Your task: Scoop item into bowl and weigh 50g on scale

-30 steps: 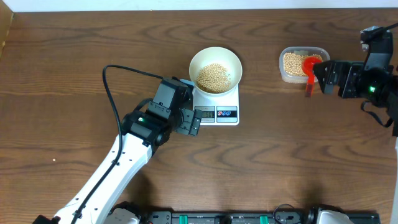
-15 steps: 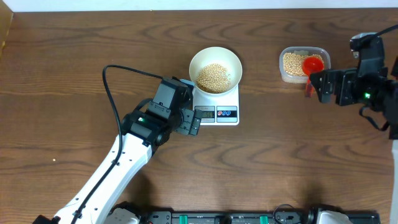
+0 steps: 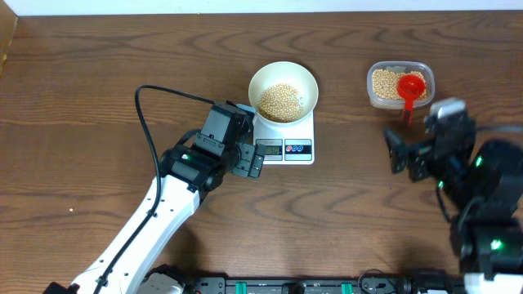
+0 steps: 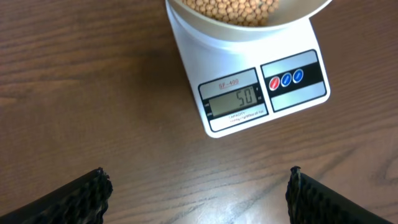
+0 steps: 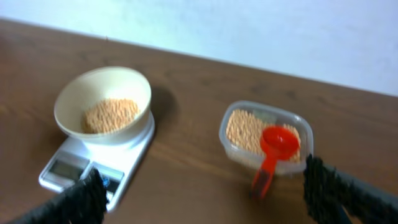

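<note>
The white bowl [image 3: 283, 87] sits on the white scale [image 3: 286, 135] and holds a heap of tan beans [image 3: 280, 101]. In the left wrist view the scale's display [image 4: 235, 101] reads 50. My left gripper [image 3: 252, 158] is open and empty, just left of the scale's front. My right gripper [image 3: 402, 157] is open and empty, below the clear tub. A red scoop [image 3: 410, 90] rests in that tub [image 3: 399, 85] on more beans. The right wrist view shows the bowl [image 5: 103, 102], the scale [image 5: 93, 162], the tub [image 5: 266, 135] and the scoop [image 5: 273, 149].
The left arm's black cable [image 3: 151, 122] loops over the table to the left of the scale. A light wall edge [image 3: 261, 6] runs along the back. A black rail [image 3: 294, 286] lies along the table's front edge.
My right arm has drawn back from the tub toward the front of the table, leaving the red scoop in the tub. The left arm has not moved.
</note>
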You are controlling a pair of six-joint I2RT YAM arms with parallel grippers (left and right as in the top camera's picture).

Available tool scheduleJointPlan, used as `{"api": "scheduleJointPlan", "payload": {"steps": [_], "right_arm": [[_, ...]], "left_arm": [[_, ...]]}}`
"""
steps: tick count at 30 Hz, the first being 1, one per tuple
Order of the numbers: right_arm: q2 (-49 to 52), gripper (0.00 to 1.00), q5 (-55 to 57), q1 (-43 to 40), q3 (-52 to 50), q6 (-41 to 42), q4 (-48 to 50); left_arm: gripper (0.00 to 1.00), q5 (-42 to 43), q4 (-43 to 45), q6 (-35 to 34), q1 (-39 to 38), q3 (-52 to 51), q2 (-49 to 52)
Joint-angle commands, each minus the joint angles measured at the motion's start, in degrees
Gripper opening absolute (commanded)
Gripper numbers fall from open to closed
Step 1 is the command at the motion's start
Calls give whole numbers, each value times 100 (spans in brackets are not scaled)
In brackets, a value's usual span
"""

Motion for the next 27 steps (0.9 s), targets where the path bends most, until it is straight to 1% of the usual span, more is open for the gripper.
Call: {"api": "scheduleJointPlan", "payload": {"steps": [1, 6, 12, 16, 19, 27], "right_arm": [[-719, 99, 164, 79, -798, -42, 431], [-1478, 99, 245, 79, -1589, -42, 942], [-2072, 99, 245, 79, -2247, -39, 1410], [-2487, 99, 245, 79, -2892, -39, 2133], [-2752, 99, 243, 79, -3294, -39, 2498], [-3585, 99, 245, 79, -4166, -39, 2887]], "left_arm": [[92, 13, -15, -7, 24, -94, 11], [92, 13, -15, -7, 24, -94, 11], [92, 13, -15, -7, 24, -94, 11], [92, 11, -15, -7, 24, -94, 11], [92, 13, -17, -7, 24, -94, 11], [92, 13, -15, -7, 24, -94, 11]]}}
